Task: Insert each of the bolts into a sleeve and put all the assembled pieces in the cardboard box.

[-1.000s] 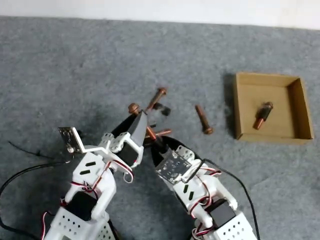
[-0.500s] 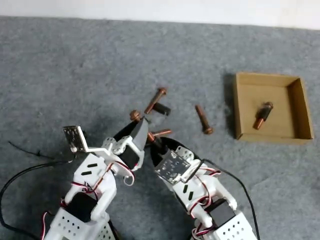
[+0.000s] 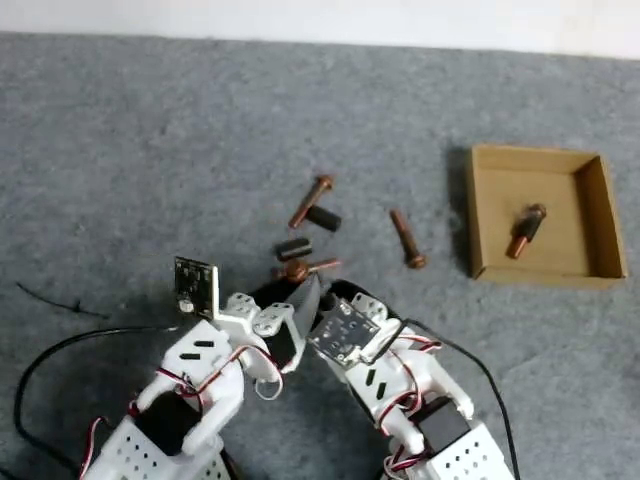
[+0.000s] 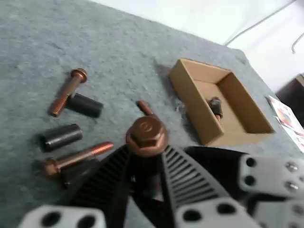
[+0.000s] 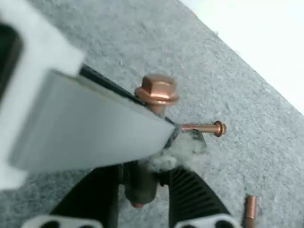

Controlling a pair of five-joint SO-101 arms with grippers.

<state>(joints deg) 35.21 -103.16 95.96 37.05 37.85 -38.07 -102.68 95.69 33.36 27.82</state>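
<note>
– Bolt (image 4: 146, 137) in your grip: what has changed over the last second?
– I have drawn my left arm back toward my base. The bolt's head was farther out over the bench (image 3: 150, 130). Now it stands upright close in, right at my right claw (image 5: 142, 176). Where my left arm was, a loose sleeve (image 3: 293, 248) now lies in plain sight. My right arm has not shifted.

– And the claws themselves?
– My left claw (image 4: 146, 152) is clenched on the bolt just under its head, fingers nearly together. My right claw is closed around a dark held sleeve (image 5: 141, 183), parted only as far as that sleeve is wide. The bolt's shank runs down through it, and the copper tip shows below.

– What lies beyond them?
– Just past the claws a flat bolt (image 3: 318, 266) lies on the bench, near the loose sleeve. Farther out, a far bolt (image 3: 312, 200) lies touching a far sleeve (image 3: 322, 217). To the right a lone bolt (image 3: 407, 240) lies between those and the cardboard box (image 3: 520, 155). One assembled piece (image 3: 525, 230) rests at a slant on the box floor.
</note>
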